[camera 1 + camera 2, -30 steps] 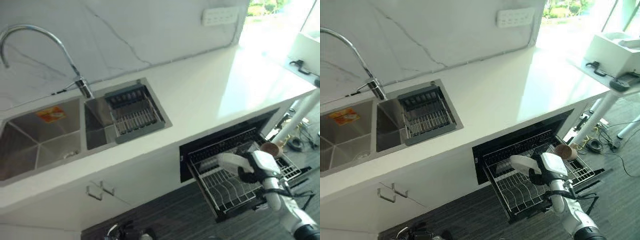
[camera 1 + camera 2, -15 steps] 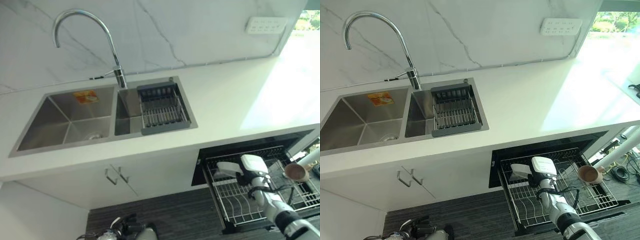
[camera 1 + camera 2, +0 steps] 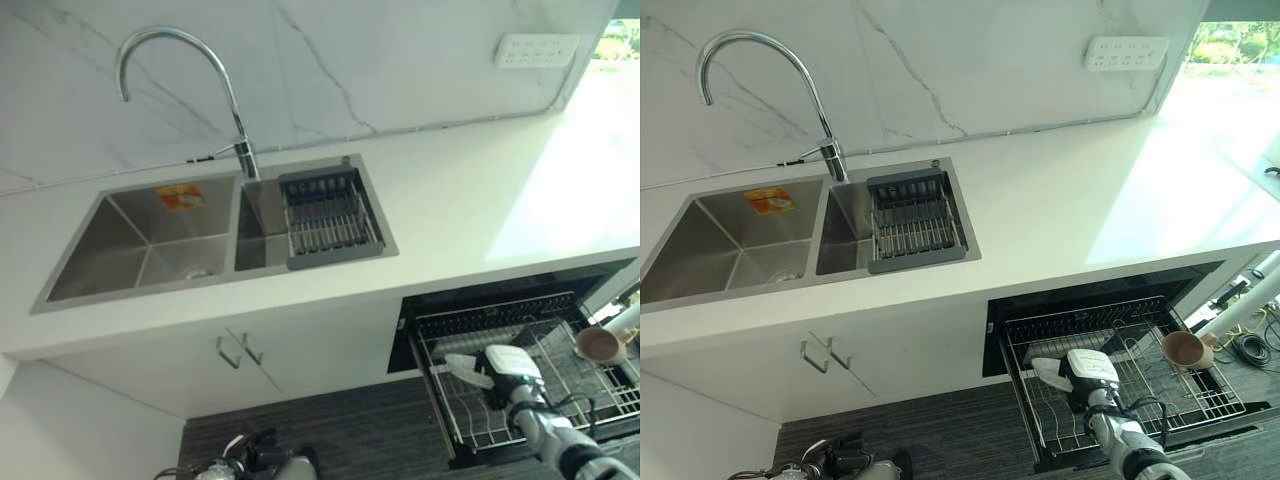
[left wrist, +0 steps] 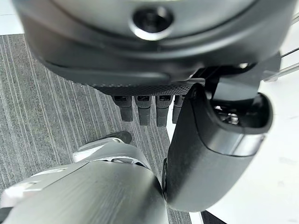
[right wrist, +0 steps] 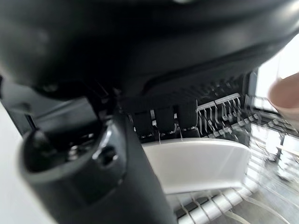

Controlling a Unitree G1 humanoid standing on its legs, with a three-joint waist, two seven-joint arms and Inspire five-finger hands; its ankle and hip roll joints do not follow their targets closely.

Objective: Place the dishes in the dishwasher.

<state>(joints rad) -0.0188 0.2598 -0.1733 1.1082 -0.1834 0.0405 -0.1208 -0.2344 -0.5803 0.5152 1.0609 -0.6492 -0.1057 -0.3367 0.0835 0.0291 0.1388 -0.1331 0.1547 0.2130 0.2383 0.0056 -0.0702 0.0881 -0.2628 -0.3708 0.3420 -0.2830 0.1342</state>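
Observation:
A white dish (image 3: 462, 366) is pinched in my right hand (image 3: 506, 364), low over the left part of the pulled-out dishwasher rack (image 3: 560, 345). In the right wrist view the fingers (image 5: 163, 119) lie on the far side of the dish (image 5: 196, 163) and the thumb (image 5: 117, 182) on the near side, with the rack wires just past it. A brown cup (image 3: 598, 345) sits at the rack's right end. My left hand (image 4: 149, 105) hangs over the grey floor with relaxed fingers, holding nothing.
The dishwasher opening (image 3: 500, 295) sits under a white countertop (image 3: 480, 200). A double steel sink (image 3: 150, 240) with a grey drainer basket (image 3: 330, 215) and a tall faucet (image 3: 180, 40) lies to the left. Cabinet handles (image 3: 240, 350) stick out below the sink.
The camera swung left early on. Since half a second ago my right hand has sunk lower toward the rack with the white dish still in it.

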